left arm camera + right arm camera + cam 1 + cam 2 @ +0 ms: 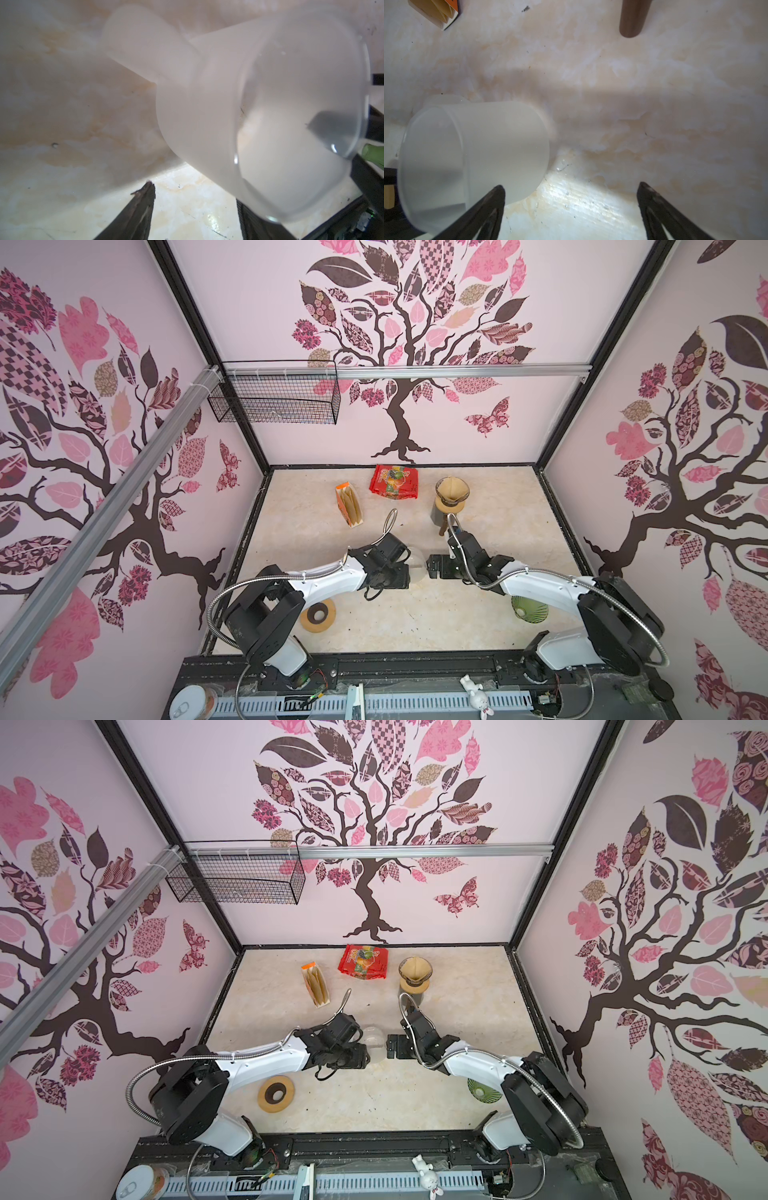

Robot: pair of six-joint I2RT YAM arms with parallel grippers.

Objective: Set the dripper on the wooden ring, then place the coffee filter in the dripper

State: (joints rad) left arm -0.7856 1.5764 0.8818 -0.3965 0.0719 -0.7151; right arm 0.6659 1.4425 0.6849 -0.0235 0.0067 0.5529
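Back-left in box [341,499], coffee filters [354,507]: light, floppy, tearable; pinch top edge. Left gripper [409,570] open beside frosted cup [488,145]; right gripper [571,185] spread wide.

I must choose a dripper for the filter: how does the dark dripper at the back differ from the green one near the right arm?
The dark dripper already holds a brown filter; the green dripper shows none. The dark one stands raised on a wooden collar; the green one sits on the table, partly under the right arm. Both look cone-shaped.
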